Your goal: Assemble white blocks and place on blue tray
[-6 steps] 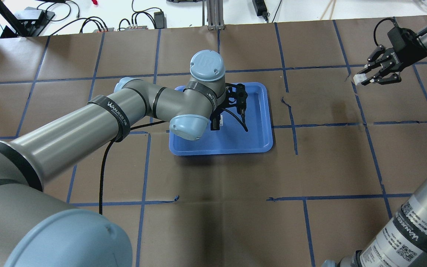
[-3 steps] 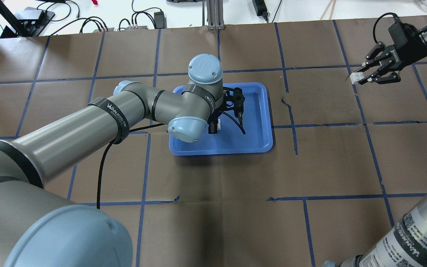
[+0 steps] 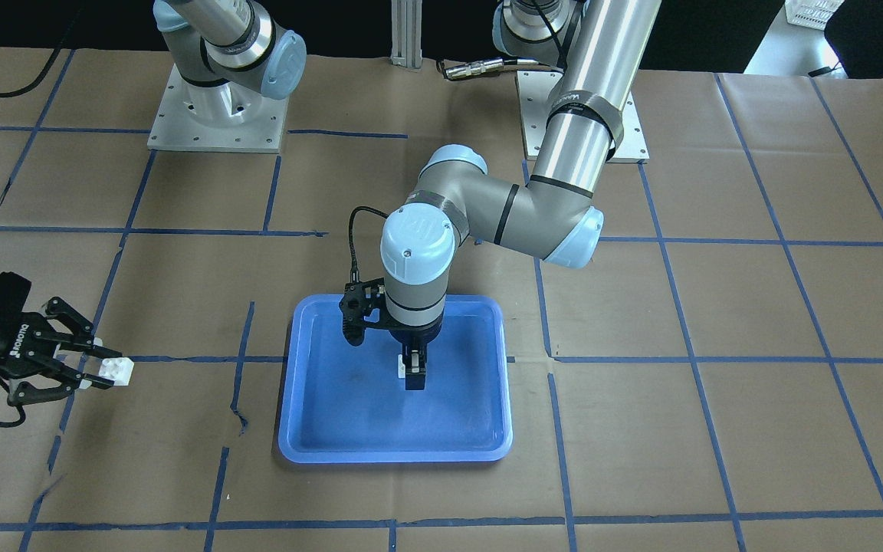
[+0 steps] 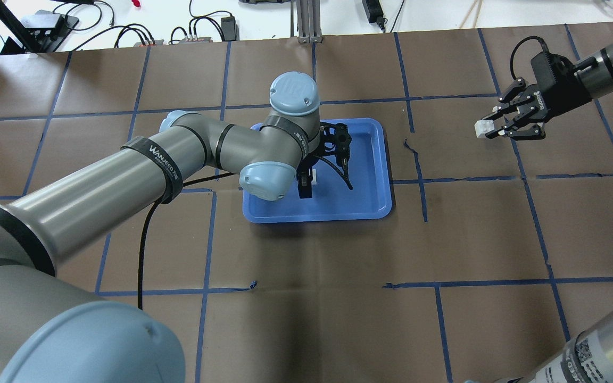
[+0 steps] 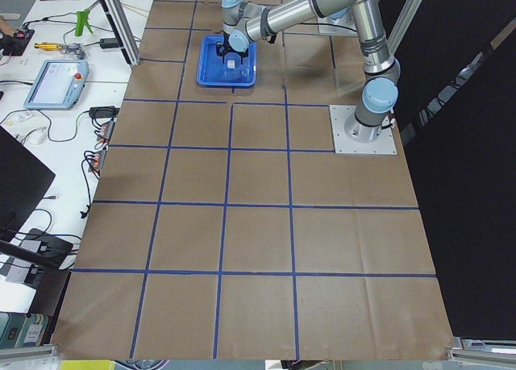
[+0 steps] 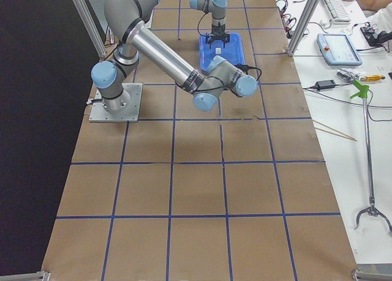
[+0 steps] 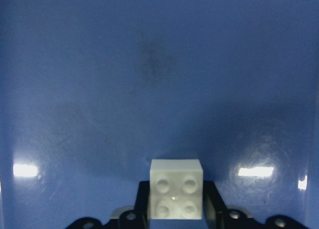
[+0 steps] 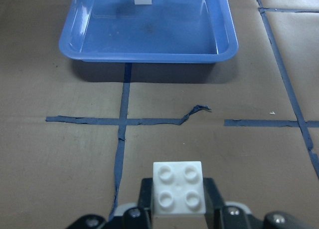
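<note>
The blue tray (image 4: 362,197) lies at the table's middle. My left gripper (image 4: 306,185) points down over the tray's inside and is opening around a white block (image 4: 313,177), just above the tray floor. In the left wrist view that block (image 7: 176,195) sits between the fingers, studs toward the camera, with the tray (image 7: 149,64) behind it. My right gripper (image 4: 491,128) is shut on the second white block (image 4: 481,127), above the brown paper right of the tray. The right wrist view shows this block (image 8: 178,188), studs up, and the tray (image 8: 149,42) ahead. The front view shows both blocks (image 3: 401,366) (image 3: 116,371).
Brown paper with blue tape lines (image 4: 418,175) covers the table. The left arm's elbow and wrist (image 4: 264,181) hang over the tray's left part, with a black cable (image 4: 147,239) trailing from them. Cables and boxes lie beyond the table's far edge (image 4: 125,32).
My right gripper has moved left toward the tray, still holding its white block. My left gripper has stayed over the tray with only a slight shift.
</note>
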Robot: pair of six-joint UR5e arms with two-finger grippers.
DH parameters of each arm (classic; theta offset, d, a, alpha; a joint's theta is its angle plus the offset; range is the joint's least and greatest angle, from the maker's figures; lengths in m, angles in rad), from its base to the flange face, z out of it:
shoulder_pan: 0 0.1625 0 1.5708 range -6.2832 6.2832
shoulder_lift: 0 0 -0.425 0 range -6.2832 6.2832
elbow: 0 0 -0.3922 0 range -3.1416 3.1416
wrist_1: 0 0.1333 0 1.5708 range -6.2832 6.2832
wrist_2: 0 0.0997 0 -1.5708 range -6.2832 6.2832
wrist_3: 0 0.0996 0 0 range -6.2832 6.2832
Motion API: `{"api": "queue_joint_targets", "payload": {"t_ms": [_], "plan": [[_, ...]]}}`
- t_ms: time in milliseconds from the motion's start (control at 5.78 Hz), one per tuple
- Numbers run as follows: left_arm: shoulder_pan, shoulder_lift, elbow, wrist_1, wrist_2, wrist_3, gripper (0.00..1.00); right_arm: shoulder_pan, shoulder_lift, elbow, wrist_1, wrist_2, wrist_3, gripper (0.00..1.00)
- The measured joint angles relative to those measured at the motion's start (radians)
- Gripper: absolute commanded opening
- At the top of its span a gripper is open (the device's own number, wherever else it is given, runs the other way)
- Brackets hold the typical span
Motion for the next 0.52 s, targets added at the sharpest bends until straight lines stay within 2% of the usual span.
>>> {"api": "queue_joint_targets", "payload": {"t_ms": [173,519], "plan": [[0.015,0.075,0.01,-0.106,-0.006,-0.005,0.98,0.031,-0.022,0.042,-0.039,0.011,0.045,0.33],[0.053,0.286,0.071,-0.45,-0.026,-0.01,0.98,0.13,-0.035,0.095,-0.126,0.049,0.143,0.33]]}}
